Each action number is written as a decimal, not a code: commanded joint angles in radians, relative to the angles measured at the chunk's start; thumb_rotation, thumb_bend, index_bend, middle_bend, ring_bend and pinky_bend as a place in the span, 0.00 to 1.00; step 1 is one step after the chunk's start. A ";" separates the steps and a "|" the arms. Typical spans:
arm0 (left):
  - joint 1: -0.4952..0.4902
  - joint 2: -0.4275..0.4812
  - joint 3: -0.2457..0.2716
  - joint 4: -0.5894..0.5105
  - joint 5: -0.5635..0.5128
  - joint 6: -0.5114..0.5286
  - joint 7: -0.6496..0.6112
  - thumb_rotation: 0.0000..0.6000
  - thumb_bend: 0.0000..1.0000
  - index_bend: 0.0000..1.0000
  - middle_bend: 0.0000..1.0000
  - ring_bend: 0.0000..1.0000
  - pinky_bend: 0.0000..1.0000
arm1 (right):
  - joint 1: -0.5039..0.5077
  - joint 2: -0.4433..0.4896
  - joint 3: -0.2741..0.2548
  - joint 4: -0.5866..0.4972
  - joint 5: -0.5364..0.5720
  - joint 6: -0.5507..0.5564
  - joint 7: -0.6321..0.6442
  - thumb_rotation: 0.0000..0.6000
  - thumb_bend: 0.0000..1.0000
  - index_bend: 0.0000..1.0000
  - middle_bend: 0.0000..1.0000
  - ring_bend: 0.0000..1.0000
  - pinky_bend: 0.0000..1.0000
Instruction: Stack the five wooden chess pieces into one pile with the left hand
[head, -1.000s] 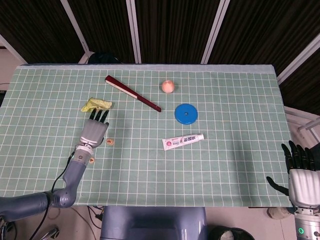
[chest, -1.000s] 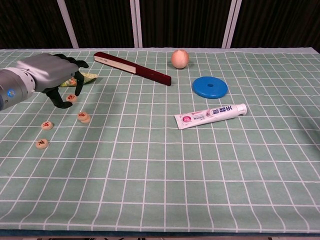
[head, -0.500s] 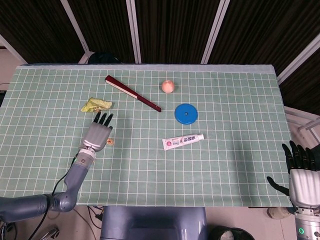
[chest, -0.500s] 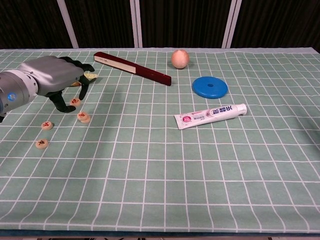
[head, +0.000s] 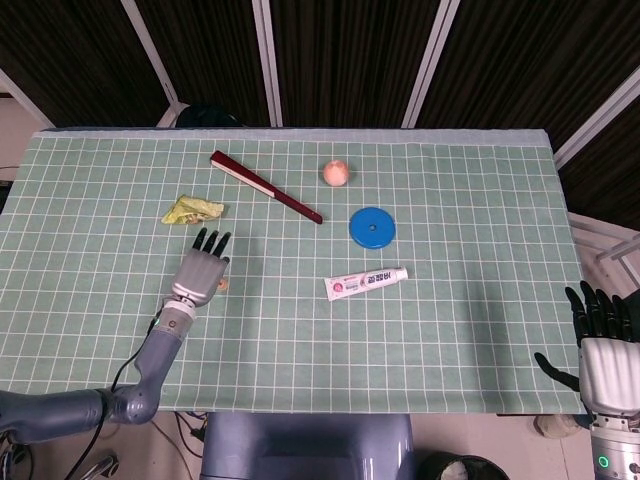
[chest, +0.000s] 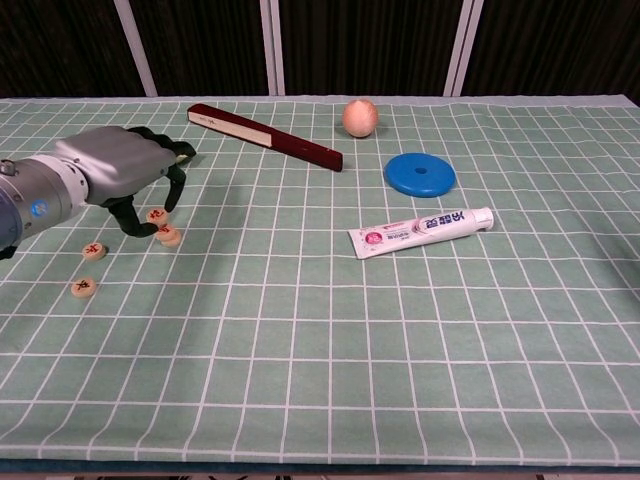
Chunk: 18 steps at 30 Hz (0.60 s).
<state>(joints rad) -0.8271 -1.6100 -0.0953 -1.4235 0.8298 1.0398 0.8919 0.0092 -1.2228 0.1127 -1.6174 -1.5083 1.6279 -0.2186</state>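
In the chest view my left hand (chest: 115, 172) hovers low over the green mat, fingers curled down, pinching a round wooden chess piece (chest: 157, 215) between thumb and fingers. Right beside it, to its right and nearer me, lies a low pile of pieces (chest: 169, 237), apparently two high. Two single pieces (chest: 93, 250) (chest: 84, 287) lie flat further left and nearer me. The head view shows the left hand (head: 200, 272) from above, with the pile (head: 222, 285) peeking out at its right edge. My right hand (head: 605, 350) hangs off the table's right front corner, fingers spread, holding nothing.
A dark red folded fan (chest: 265, 136) lies at the back, with a peach ball (chest: 360, 117) to its right. A blue disc (chest: 420, 174) and a toothpaste tube (chest: 420, 231) sit right of centre. A yellow crumpled wrapper (head: 193, 209) lies just beyond the left hand.
My left hand has carried the pinched piece to the right and towards me, from near the wrapper to beside the pile. The right hand has not moved.
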 joint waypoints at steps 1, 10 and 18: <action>-0.002 -0.005 0.002 0.004 -0.001 0.001 0.002 1.00 0.31 0.51 0.00 0.00 0.00 | 0.000 0.000 0.000 0.000 0.000 0.000 0.001 1.00 0.23 0.05 0.01 0.00 0.00; -0.006 -0.023 0.005 0.017 -0.011 0.003 0.012 1.00 0.31 0.50 0.00 0.00 0.00 | 0.000 0.002 -0.002 -0.001 0.000 -0.002 0.004 1.00 0.23 0.05 0.01 0.00 0.00; -0.010 -0.030 0.006 0.023 -0.009 0.006 0.014 1.00 0.31 0.49 0.00 0.00 0.00 | 0.000 0.002 0.000 -0.001 0.000 0.000 0.004 1.00 0.23 0.05 0.01 0.00 0.00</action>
<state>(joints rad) -0.8367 -1.6400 -0.0888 -1.3998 0.8207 1.0456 0.9061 0.0093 -1.2211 0.1128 -1.6180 -1.5084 1.6280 -0.2146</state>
